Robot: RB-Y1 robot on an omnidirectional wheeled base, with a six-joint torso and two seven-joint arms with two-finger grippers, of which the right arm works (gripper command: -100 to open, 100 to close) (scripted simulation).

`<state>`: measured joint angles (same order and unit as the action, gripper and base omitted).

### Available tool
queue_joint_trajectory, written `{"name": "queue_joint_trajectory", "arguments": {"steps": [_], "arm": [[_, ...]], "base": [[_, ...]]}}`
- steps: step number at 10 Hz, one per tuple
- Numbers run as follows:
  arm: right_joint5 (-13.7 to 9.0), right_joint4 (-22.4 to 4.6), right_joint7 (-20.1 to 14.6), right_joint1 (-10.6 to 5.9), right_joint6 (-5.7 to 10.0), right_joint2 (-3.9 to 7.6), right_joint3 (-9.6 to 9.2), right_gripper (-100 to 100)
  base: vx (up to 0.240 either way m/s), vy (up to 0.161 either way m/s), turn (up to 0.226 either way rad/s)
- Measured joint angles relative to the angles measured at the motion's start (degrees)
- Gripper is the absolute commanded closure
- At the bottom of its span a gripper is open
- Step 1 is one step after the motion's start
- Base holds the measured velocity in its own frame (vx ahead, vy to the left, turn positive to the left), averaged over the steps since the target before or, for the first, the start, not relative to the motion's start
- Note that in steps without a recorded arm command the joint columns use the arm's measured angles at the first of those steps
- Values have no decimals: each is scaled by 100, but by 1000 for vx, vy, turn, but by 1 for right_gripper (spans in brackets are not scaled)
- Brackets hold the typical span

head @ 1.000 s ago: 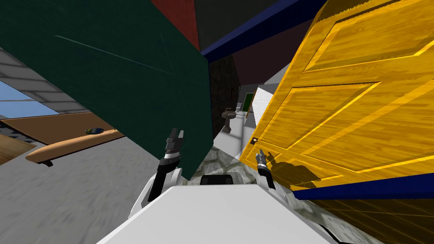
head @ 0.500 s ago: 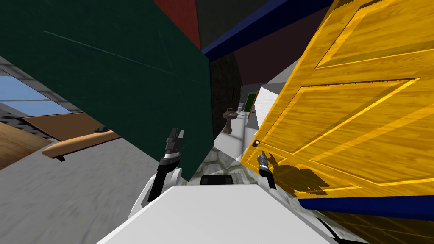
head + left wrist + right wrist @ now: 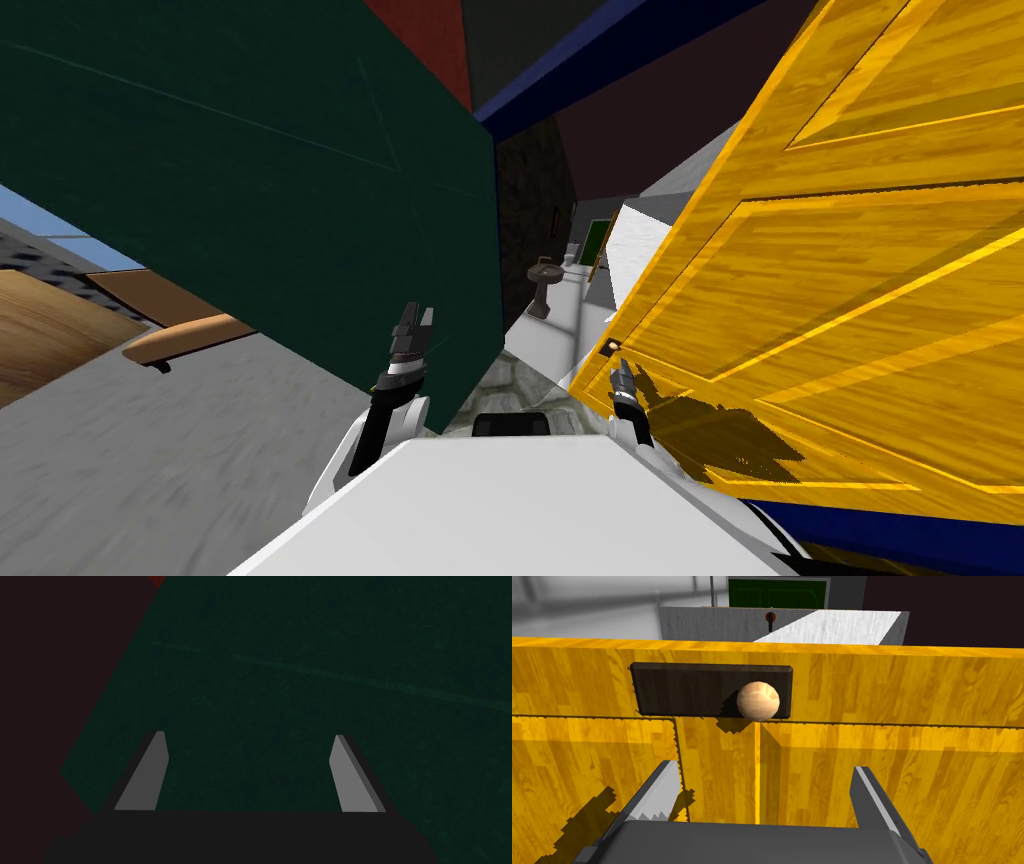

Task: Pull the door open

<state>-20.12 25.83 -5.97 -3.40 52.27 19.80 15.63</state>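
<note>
A yellow wooden panelled door (image 3: 850,300) stands ajar on my right, its free edge towards me. On its face, near that edge, a round pale knob (image 3: 758,701) sits on a dark plate (image 3: 702,688); the knob (image 3: 612,347) looks tiny in the head view. My right gripper (image 3: 619,371) (image 3: 762,776) is open and points at the door face just short of the knob, touching nothing. My left gripper (image 3: 412,322) (image 3: 247,748) is open and empty in front of a dark green wall (image 3: 250,170).
Through the gap between green wall and door lies a bathroom with a pedestal sink (image 3: 543,283) and a grey partition (image 3: 782,626). A brown counter (image 3: 185,335) sticks out at the left. Blue trim (image 3: 900,525) runs under the door at the lower right.
The door has not been pulled; I moved, so its free edge and knob have shifted right in my view. My view has turned a little, so the counter slid right. Both arms kept their pose.
</note>
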Motion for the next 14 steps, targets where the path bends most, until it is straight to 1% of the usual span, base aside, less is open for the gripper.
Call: {"name": "queue_joint_trajectory", "arguments": {"steps": [5,7,8,13,14], "arm": [[-31,-57,46,-31,22,-23,44,-100],[-43,-62,63,-32,25,-31,59,-100],[-40,-71,62,-11,39,-56,53,100],[-40,-68,65,-27,16,-39,55,100],[-40,-68,65,-27,16,-39,55,100]], "base": [[139,-134,25],[118,-70,0],[-27,22,6],[-8,4,3],[-142,-4,37]]}}
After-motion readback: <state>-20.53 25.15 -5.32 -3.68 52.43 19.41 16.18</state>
